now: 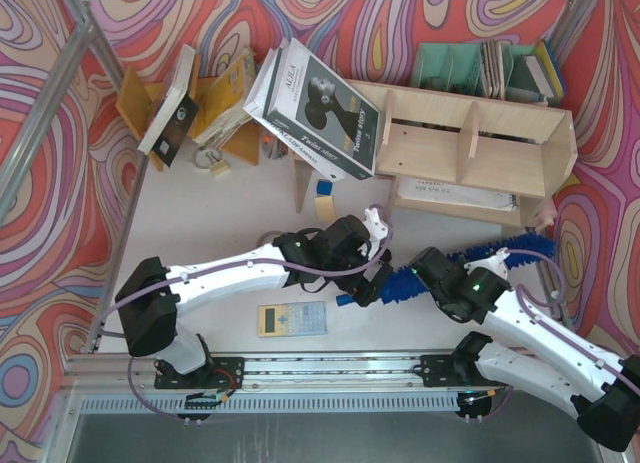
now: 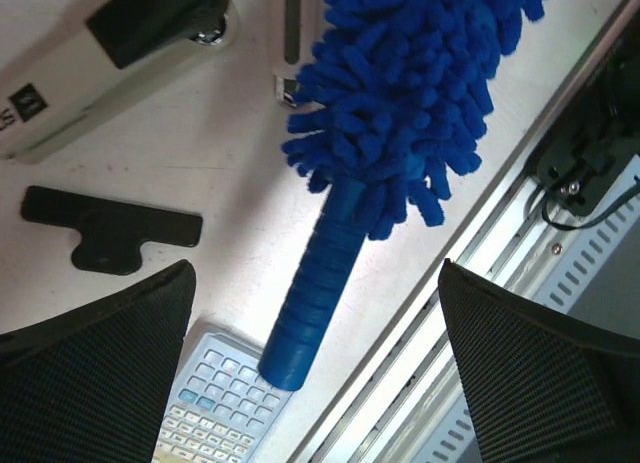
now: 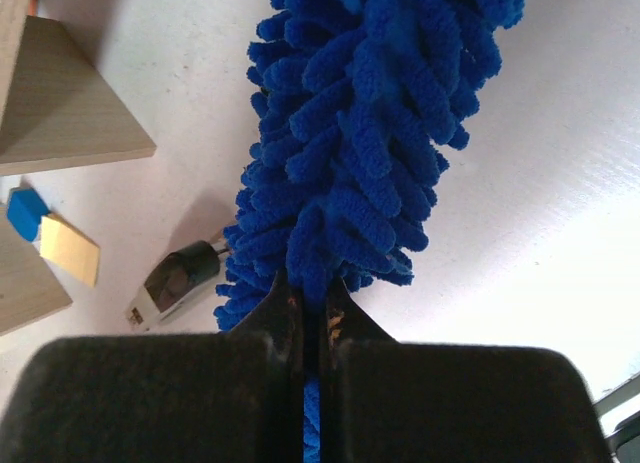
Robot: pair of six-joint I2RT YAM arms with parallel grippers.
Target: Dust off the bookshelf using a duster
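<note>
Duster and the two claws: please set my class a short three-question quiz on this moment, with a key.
1. True or false: the right claw is shut on the fluffy part of the duster.
2. In the left wrist view, what lies by the end of the duster's handle? A. calculator B. mug C. scissors
3. Fill in the word: the left claw stands ____, one finger on each side of the handle.

Key: 1 true; 2 A; 3 open.
</note>
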